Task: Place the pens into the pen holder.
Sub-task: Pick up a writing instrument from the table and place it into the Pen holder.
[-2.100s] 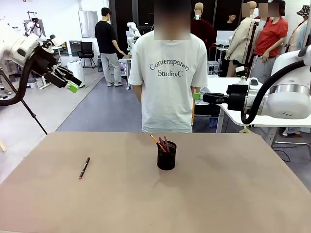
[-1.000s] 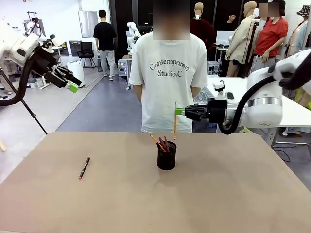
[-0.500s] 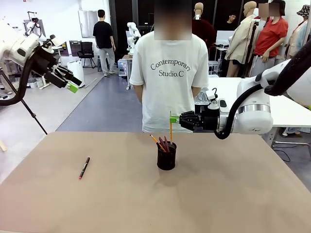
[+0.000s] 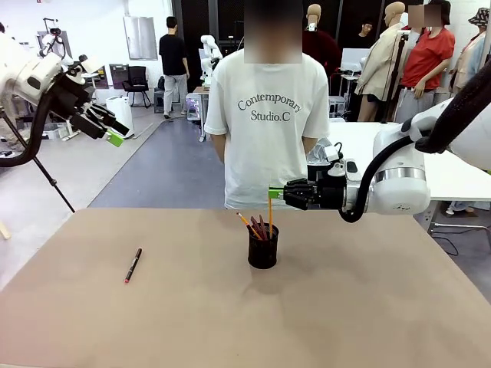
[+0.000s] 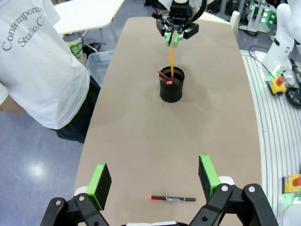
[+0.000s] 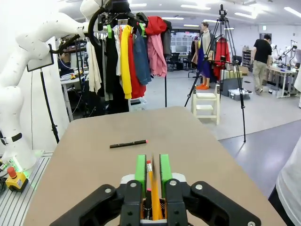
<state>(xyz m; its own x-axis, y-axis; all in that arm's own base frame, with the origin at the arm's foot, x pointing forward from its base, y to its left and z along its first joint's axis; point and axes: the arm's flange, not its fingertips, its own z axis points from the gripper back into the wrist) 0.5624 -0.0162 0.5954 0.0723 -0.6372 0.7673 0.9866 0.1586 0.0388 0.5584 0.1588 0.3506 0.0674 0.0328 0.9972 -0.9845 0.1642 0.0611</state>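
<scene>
A bare tan surface (image 4: 368,307) runs across a busy workshop, with a person (image 4: 265,115) in a white T-shirt standing at its far edge, just behind the pen holder (image 4: 262,247). The right tool (image 4: 275,193) hangs above the holder, its green pads clamped on the upper end of the yellow-orange pencil (image 4: 270,211). The pencil hangs upright with its lower end at the holder's mouth; how deep it reaches I cannot tell. A reddish-brown pen (image 4: 261,228) and at least one more stick already lean inside. The likely trouble is that the descending tip meets those leaning sticks and the pencil skews or pushes the light mesh cup over. Let go too high, it could bounce off the rim onto the surface. The black pen (image 4: 133,265) lies flat, well apart toward the robot's left. The left tool (image 4: 113,132) is raised high, wide open and holding nothing. Nothing stands between that pen and the holder.
</scene>
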